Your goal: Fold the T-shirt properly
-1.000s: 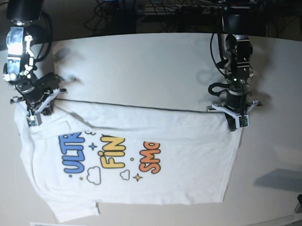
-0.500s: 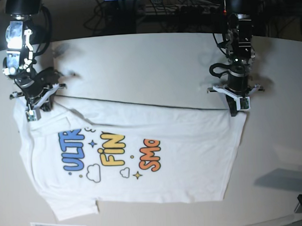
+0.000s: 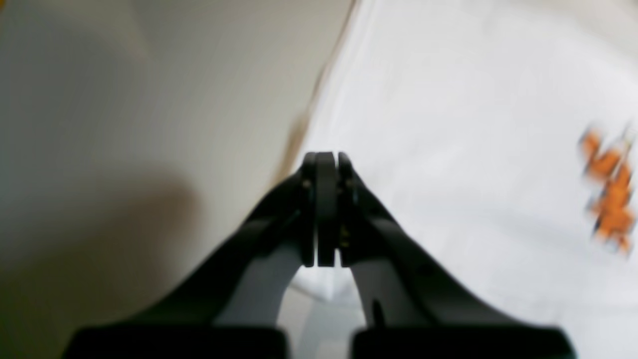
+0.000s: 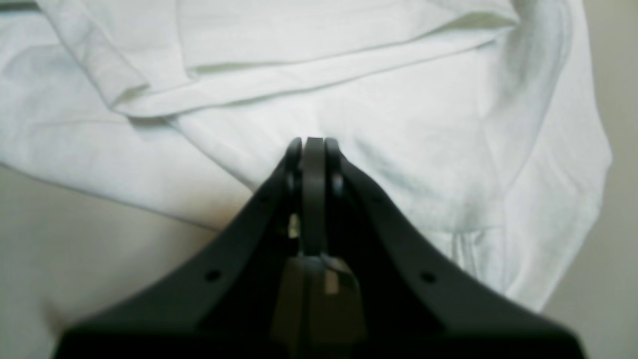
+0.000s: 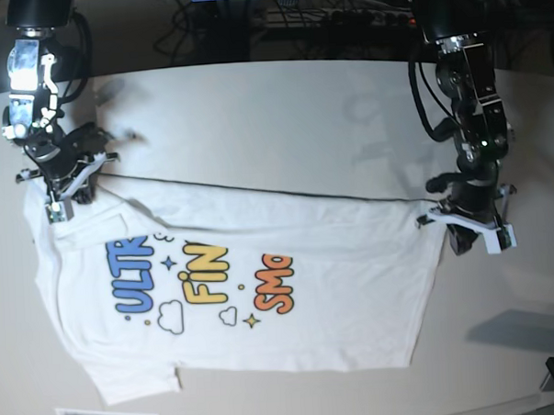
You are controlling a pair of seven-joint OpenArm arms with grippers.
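With my left hand (image 5: 476, 237) and right hand (image 5: 63, 200) both pressed together at the far corners of the T-shirt (image 5: 336, 288), whether pinching cloth I cannot tell, the soft white cotton lies print-up, folded over along its far edge on the smooth pale bench (image 5: 255, 117), most folding left.

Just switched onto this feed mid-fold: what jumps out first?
A white T-shirt lies spread across the table, its bright blue, yellow and orange cartoon print facing up. Both grippers are closed at its far edge: the right gripper at the base view's left corner, the left gripper at the opposite corner.
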